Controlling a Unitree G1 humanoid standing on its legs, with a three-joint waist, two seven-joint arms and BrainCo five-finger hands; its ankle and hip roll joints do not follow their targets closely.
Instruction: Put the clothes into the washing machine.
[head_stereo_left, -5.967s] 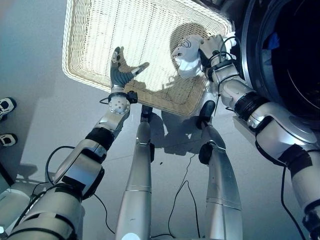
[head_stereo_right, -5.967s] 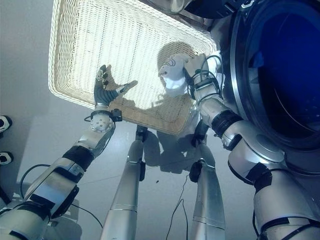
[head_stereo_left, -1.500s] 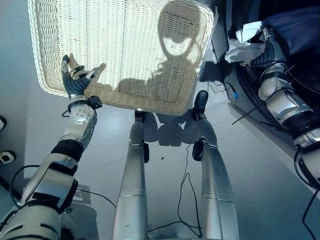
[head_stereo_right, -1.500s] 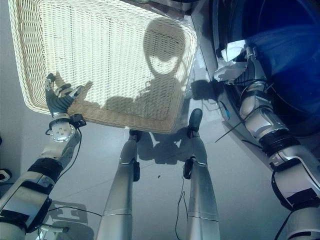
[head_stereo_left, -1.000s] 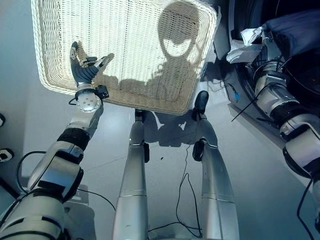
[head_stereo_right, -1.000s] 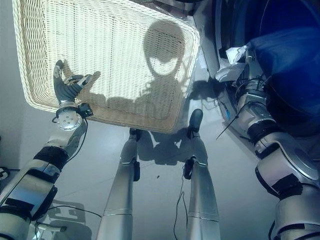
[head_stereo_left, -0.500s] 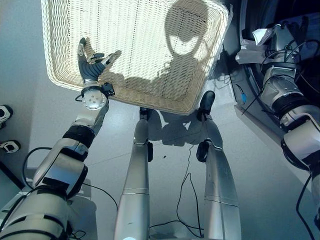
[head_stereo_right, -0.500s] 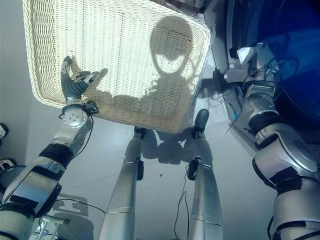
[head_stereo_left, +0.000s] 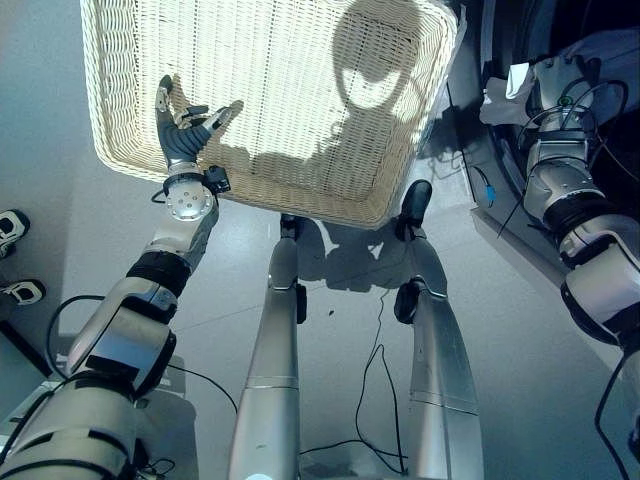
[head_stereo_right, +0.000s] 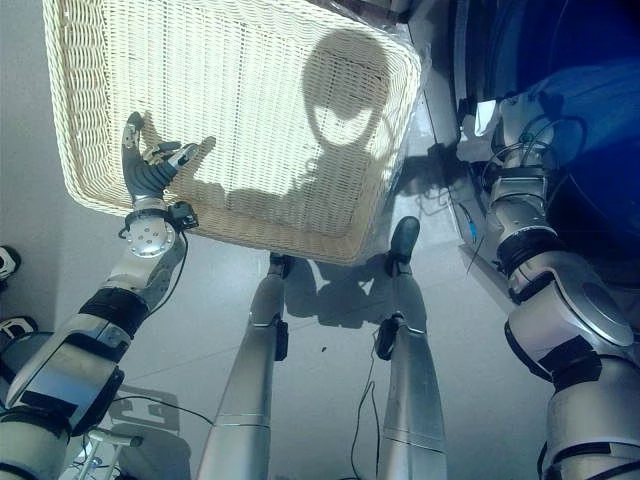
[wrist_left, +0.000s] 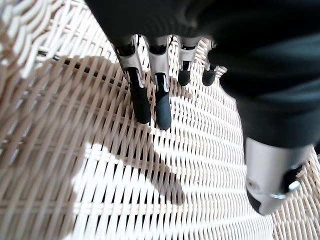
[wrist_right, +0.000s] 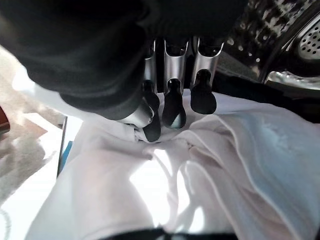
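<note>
A white cloth (head_stereo_left: 503, 95) hangs at the rim of the washing machine's opening at the right. My right hand (head_stereo_left: 556, 80) is shut on the white cloth (wrist_right: 200, 165), with its curled fingers (wrist_right: 170, 107) pinching the folds against the thumb. Past them shows the perforated metal drum (wrist_right: 295, 40). Part of the white cloth lies inside the drum. The pale wicker basket (head_stereo_left: 300, 60) on the floor holds nothing. My left hand (head_stereo_left: 183, 135) hovers open over its near left corner, its fingers (wrist_left: 150, 95) straight above the weave.
A person's shoes (head_stereo_left: 12, 225) stand on the grey floor at the far left. The basket's right edge lies close to the machine's front (head_stereo_left: 478, 150).
Since six seconds ago my right hand has carried the white cloth from the basket's right corner to the machine's opening. In the last half second little has moved. The left hand has stayed open over the basket.
</note>
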